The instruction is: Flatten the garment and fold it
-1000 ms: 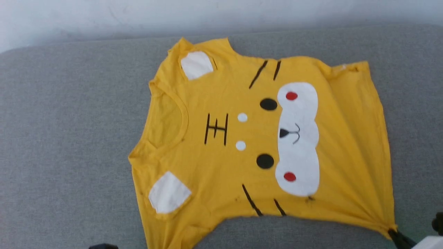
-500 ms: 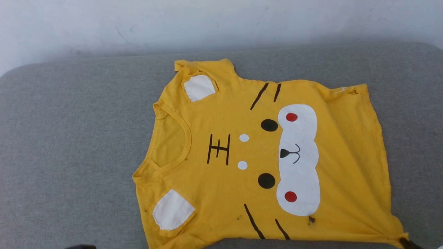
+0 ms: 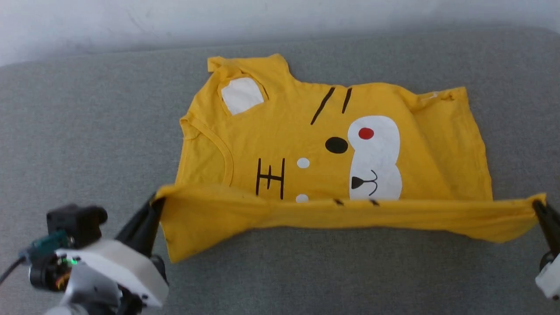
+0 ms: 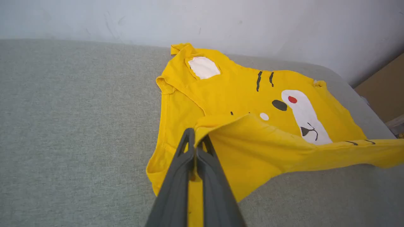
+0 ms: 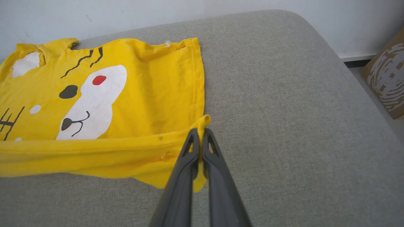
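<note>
The soft mustard-yellow T-shirt point(image 3: 306, 131) lies print-up on a grey cushion point(image 3: 87, 131) of coarse woven cloth with rounded corners, its neck toward the robot's left. The near edge is raised off the cushion and drawn into a taut, faintly creased band, plain yellow side out, that covers the near half of the print. The left pincer point(image 3: 155, 205) has its long dark fingers pressed together on the cloth at the sleeve end of the band. The right pincer point(image 3: 537, 205) is clamped the same way on the hem corner. Above the band show a rounded white patch point(image 3: 240, 95), thin black stripes point(image 3: 328, 103), a black oval point(image 3: 336, 145) and a red dot point(image 3: 365, 133). A pale wall point(image 3: 262, 17) stands behind the cushion.
</note>
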{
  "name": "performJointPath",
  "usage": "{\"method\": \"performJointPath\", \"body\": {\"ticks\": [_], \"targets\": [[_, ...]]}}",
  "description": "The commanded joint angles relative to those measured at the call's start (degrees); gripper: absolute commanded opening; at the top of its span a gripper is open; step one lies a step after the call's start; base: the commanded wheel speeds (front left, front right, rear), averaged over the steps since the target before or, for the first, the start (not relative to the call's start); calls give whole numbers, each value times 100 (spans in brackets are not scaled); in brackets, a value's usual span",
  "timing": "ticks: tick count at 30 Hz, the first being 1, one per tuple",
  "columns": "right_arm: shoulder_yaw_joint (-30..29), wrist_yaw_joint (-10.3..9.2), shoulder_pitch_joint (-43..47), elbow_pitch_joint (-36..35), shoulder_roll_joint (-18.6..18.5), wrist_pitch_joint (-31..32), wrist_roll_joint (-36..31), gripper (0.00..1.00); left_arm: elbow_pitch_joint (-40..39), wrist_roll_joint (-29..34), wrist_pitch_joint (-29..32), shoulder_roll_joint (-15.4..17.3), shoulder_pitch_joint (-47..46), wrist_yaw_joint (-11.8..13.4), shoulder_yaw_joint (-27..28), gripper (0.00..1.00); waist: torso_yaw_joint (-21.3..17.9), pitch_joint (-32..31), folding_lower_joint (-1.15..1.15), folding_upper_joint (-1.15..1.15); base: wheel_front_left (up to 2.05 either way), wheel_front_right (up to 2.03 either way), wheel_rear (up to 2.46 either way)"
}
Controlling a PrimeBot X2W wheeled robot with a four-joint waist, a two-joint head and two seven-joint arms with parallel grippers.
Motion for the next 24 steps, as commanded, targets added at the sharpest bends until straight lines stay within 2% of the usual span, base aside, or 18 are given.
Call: {"method": "performJointPath", "body": {"ticks": [1,10,16,22,24], "targets": [[-31,-6,-227,-27,-63,-40,-73,0,76,119,-84,-3,-358,-60,-20,0,-68,304,-1,0,0,0,0],[333,-6,-1151,454,-212,-74,-278,0,1072,439,-285,-309,-1620,-376,-377,0,-129,960,-1,0,0,0,0],[695,-6,-1593,1081,-311,-301,-277,0,1910,576,-631,-534,-2017,-398,-417,0,-126,1181,-1,0,0,0,0],[927,-6,-1844,1737,-394,-509,-212,0,2447,511,-533,-677,-2202,-488,-572,0,-70,1274,-1,0,0,0,0],[977,-6,-1908,1936,-425,-576,-178,0,2546,501,-510,-712,-2266,-501,-604,16,-51,1290,-1,0,0,0,0]]}}
